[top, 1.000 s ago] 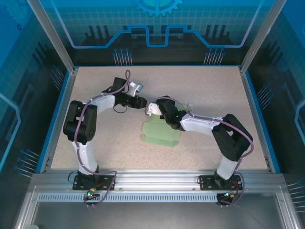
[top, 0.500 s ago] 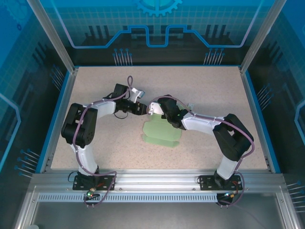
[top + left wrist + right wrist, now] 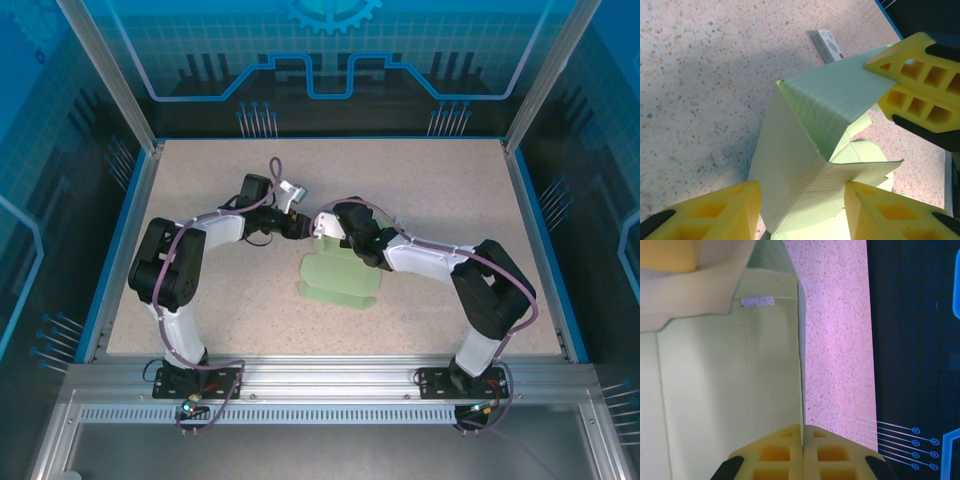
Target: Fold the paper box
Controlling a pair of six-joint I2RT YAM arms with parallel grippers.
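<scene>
The paper box [image 3: 338,278] lies mid-table [image 3: 430,180] between the two arms, its lower panels flat on the surface and its far end raised into an upright fold [image 3: 805,150]. The right gripper [image 3: 802,432] is closed tight on the thin top edge of that raised panel [image 3: 730,390], and its yellow fingers [image 3: 912,75] pinch the panel's far corner. The left gripper [image 3: 801,190] stands with jaws parted, straddling the near corner of the fold, tips level with the paper, just beside the right gripper [image 3: 322,222].
</scene>
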